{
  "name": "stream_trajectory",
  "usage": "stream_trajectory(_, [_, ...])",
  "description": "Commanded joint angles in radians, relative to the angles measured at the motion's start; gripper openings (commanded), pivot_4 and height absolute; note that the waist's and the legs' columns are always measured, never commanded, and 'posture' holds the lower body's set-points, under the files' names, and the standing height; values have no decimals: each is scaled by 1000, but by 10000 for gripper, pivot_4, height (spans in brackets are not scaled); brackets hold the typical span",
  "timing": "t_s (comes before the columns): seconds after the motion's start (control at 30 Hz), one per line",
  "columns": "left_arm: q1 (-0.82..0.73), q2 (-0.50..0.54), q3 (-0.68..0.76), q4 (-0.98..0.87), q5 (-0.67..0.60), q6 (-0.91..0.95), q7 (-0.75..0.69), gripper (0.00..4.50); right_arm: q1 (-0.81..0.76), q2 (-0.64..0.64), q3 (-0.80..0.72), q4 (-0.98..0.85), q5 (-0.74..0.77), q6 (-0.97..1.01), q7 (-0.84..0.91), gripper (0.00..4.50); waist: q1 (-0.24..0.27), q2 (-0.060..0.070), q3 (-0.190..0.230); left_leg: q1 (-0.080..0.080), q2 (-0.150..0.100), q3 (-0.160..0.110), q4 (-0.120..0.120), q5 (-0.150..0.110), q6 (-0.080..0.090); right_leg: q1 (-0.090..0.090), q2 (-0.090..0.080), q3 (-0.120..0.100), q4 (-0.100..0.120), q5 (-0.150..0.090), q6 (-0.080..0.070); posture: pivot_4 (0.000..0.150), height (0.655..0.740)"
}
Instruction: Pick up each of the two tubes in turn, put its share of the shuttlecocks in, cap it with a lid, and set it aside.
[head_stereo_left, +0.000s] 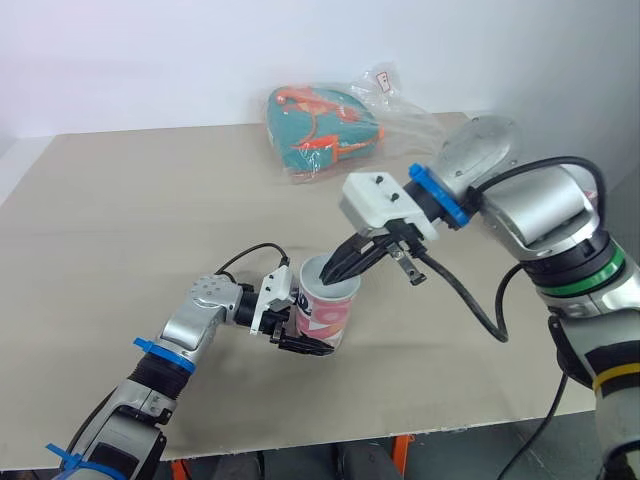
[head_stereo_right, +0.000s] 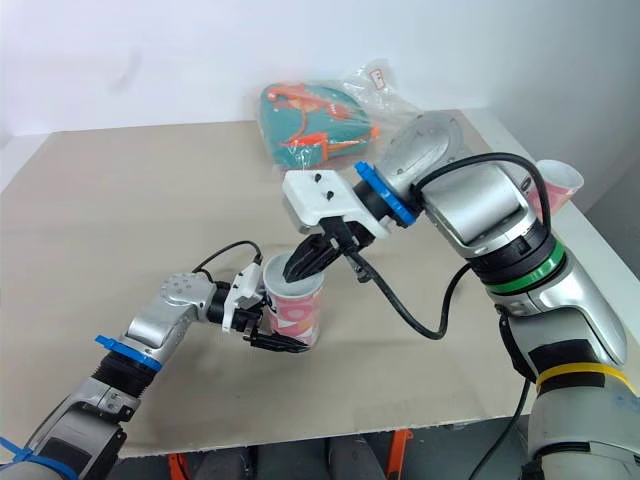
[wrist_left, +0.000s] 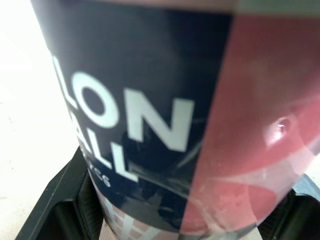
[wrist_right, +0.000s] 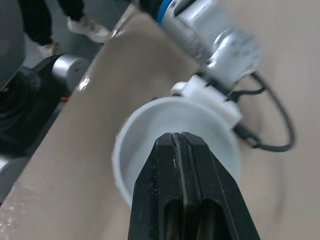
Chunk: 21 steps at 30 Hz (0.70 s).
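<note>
Beige tabletop, white wall: your left end effector clamps the upright tube; right end effector, closed, at its mouth.

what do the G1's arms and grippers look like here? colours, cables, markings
Both arms are mostly silver-grey. Left arm: blue bands, thin black cable looping at the wrist. Right arm: blue ring, green ring, yellow ring, thick black cable. Left gripper and right gripper: black fingers on white mounts.
</note>
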Motion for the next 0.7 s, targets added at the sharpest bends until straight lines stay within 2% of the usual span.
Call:
stream_trajectory(0.03, [29, 28, -23, 18, 33, 26, -3, 34377, -3, 22, 24, -27, -22, 11, 41, 606, 0, 0, 0, 0, 0, 0, 0, 0, 0, 0, 0, 0, 0, 0, 0, 1500, 7400])
stream_trajectory(0.37, [32, 23, -6, 12, 29, 22, 18, 34377, 20, 66, 131, 23, -139, -33, 39, 606, -2, 0, -2, 3, 1, 0, 0, 0, 0, 2, 2, 0, 0, 0, -1, 1500, 7400])
stream_trajectory(0.53, [35, 16, 1, 10, 23, 18, 29, 34377, -17, 90, 43, 107, -127, -42, 39, 606, -4, 0, -2, 5, 3, 0, 0, 0, 0, 2, 4, 0, 0, 3, -3, 1500, 7400])
stream_trajectory(0.7, [39, 1, 9, 11, 23, -4, 50, 34377, -50, 102, -174, 188, 22, 5, 10, 606, -2, 0, 0, 2, 3, 0, 1, 1, -1, 1, 4, 0, 0, 4, -2, 1500, 7400])
